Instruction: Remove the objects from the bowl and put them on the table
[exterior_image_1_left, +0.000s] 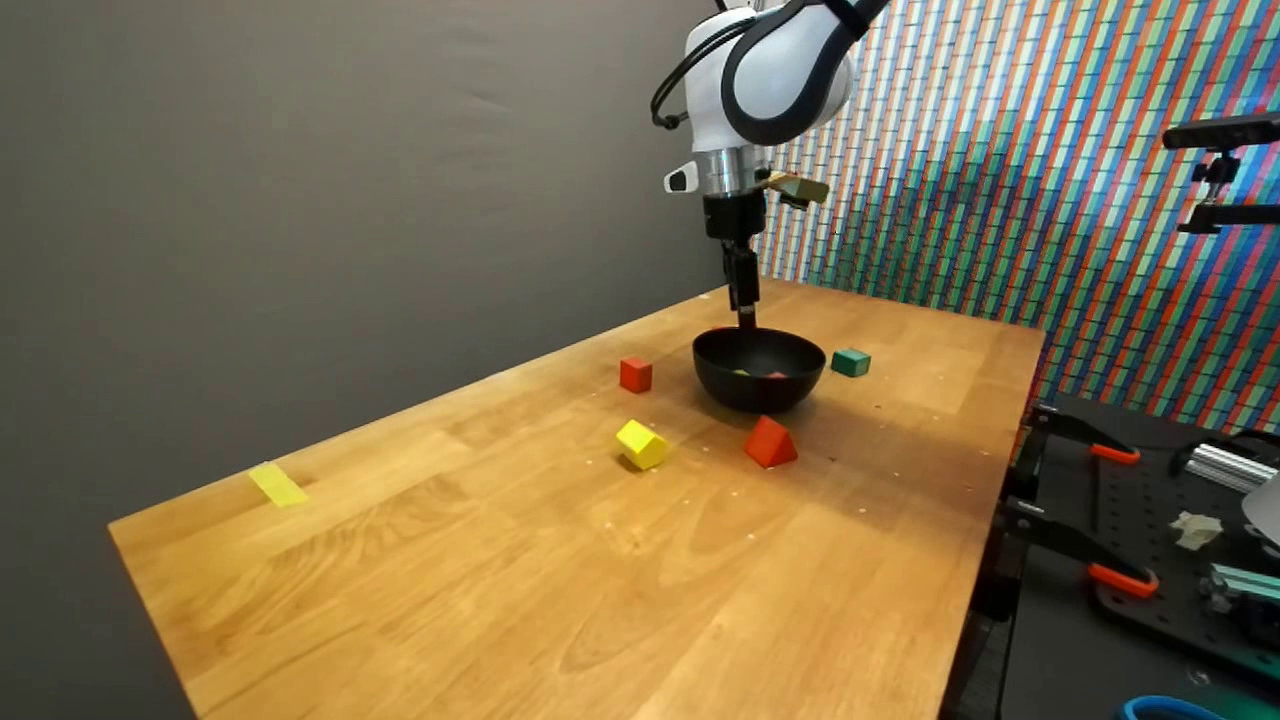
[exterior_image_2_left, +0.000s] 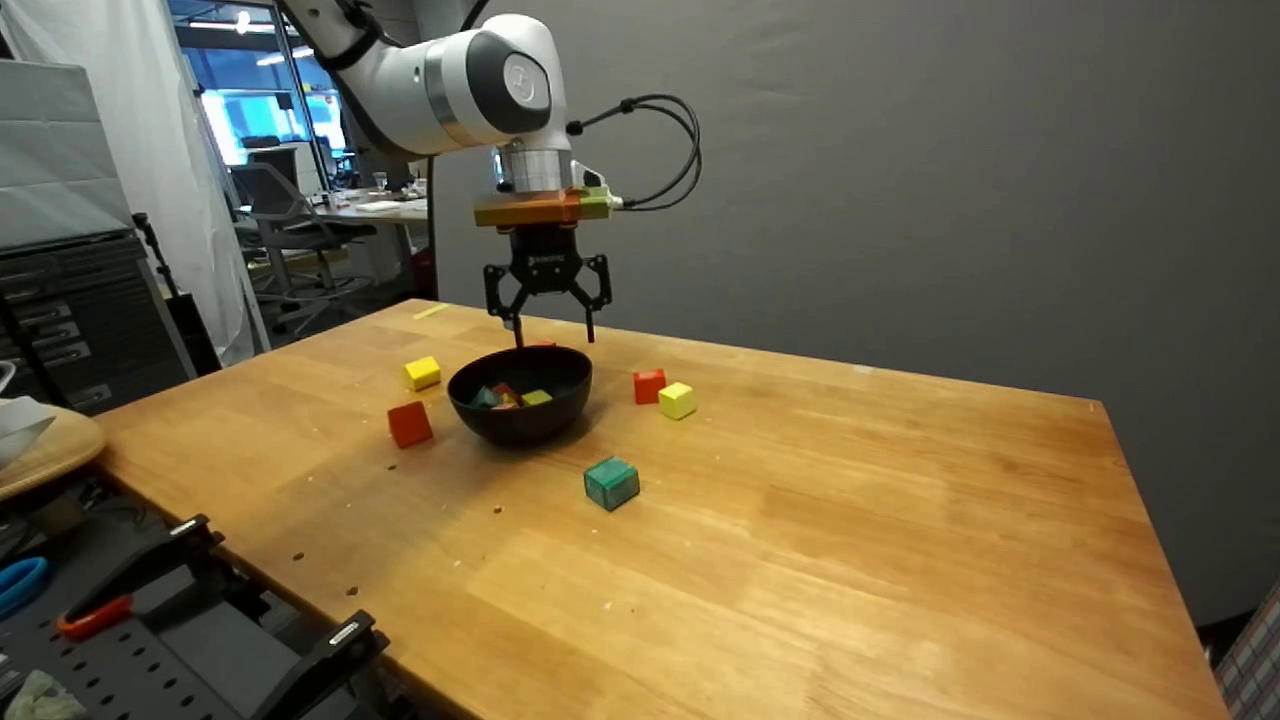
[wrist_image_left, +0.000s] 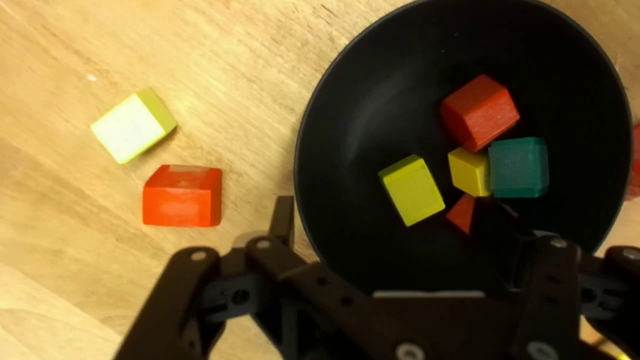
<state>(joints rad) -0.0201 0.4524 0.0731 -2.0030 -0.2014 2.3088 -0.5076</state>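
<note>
Jaws apart, we're hanging one fingertip (wrist_image_left: 283, 217) outside the bowl (wrist_image_left: 360, 115), wrist-view eight o'clock; descending here could tip it.

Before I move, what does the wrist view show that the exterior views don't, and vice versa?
Only the wrist view tells apart at least five pieces in the round black bowl: a red block, a green block, a yellow block, a smaller yellow block and a partly hidden red piece.
Only in both exterior views: a green boxy block on the brown wooden table and the white arm.
Shared: the bowl with red and yellow inside, the table, the open black gripper.
</note>
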